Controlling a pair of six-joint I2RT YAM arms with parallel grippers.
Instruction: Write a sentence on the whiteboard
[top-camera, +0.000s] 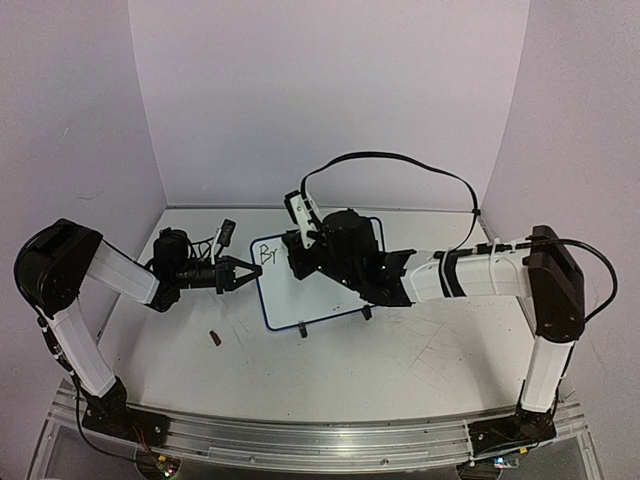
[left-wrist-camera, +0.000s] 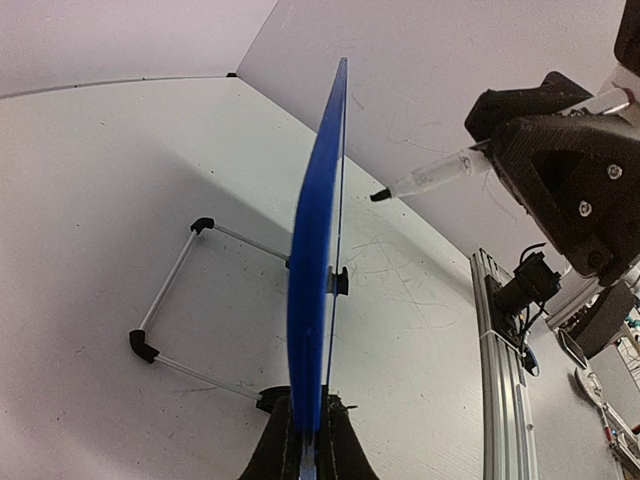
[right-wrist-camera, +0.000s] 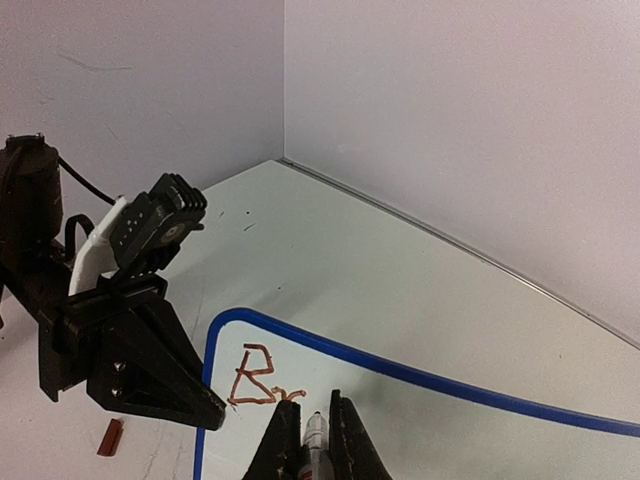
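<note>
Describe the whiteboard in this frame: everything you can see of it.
The whiteboard is a small white panel with rounded corners and a thin blue rim, blue-backed, propped on a wire stand with black feet on the table. "Br" is written near its top left corner. The left hand is shut on its left edge; the right hand holds a marker with the tip close to its face.

Whiteboard (top-camera: 300, 295) on table (top-camera: 420, 365); cap (top-camera: 215, 338), perhaps, left of it.

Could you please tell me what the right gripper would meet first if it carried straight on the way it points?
The right gripper's marker would meet the whiteboard face first, just right of the "Br"; whether the tip touches now is unclear.
</note>
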